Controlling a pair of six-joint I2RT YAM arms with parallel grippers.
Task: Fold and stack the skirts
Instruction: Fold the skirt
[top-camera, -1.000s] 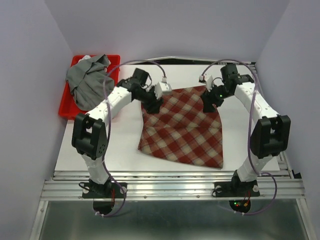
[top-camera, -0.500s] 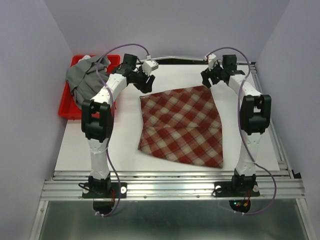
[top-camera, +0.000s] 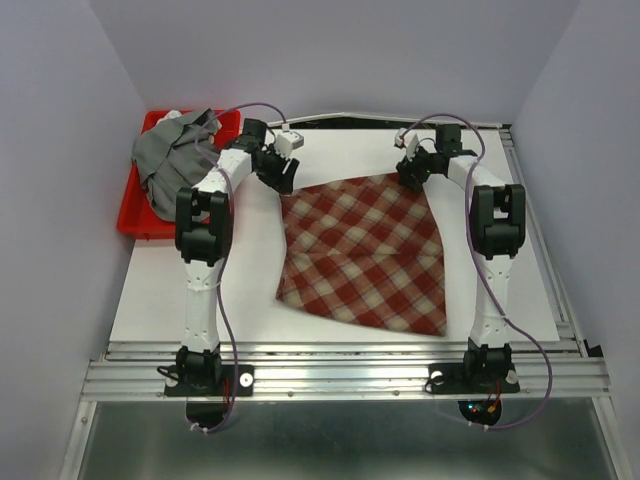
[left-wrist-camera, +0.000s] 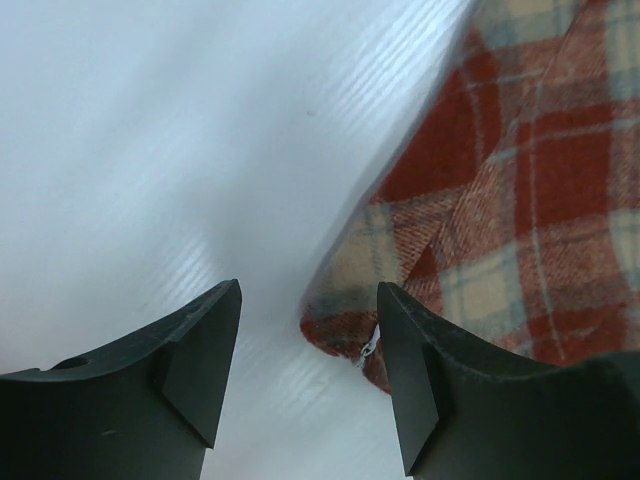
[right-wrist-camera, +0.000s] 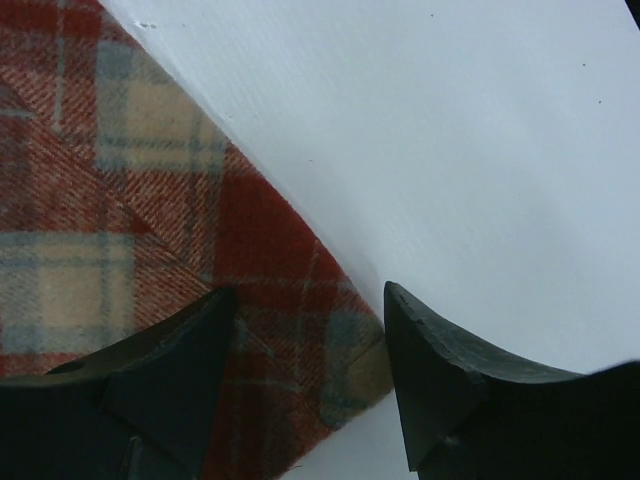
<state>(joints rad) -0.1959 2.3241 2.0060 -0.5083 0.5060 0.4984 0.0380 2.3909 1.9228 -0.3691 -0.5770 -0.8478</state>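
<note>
1. 2 skirts are in view. The red-and-cream plaid cloth skirt (top-camera: 365, 250) lies spread flat on the white table (top-camera: 250, 290), from the middle toward the right edge. Its wider hem faces the near edge and its narrower end points to the far edge.
2. The plain grey pleated skirt (top-camera: 175, 165) sits bunched in the red plastic tray (top-camera: 135, 222) at the far left corner. Part of the skirt hangs over the tray's rim. It is well apart from the plaid skirt.
3. The left gripper (top-camera: 283, 175) hovers at the plaid skirt's far left corner. In the left wrist view its fingers (left-wrist-camera: 200, 360) stand wide apart around nothing. The rounded cloth corner (left-wrist-camera: 520, 200) lies below the gap (left-wrist-camera: 308, 300) and toward the right finger.
4. The right gripper (top-camera: 410, 178) hovers at the plaid skirt's far right corner. In the right wrist view its fingers (right-wrist-camera: 440, 370) are also spread wide and grip nothing. The plaid corner (right-wrist-camera: 120, 200) shows under the gap (right-wrist-camera: 308, 295) and the left finger.
5. Whether either gripper's fingertips touch the cloth cannot be told.
6. Both arms reach toward the far edge, with their elbows raised over the table.
</note>
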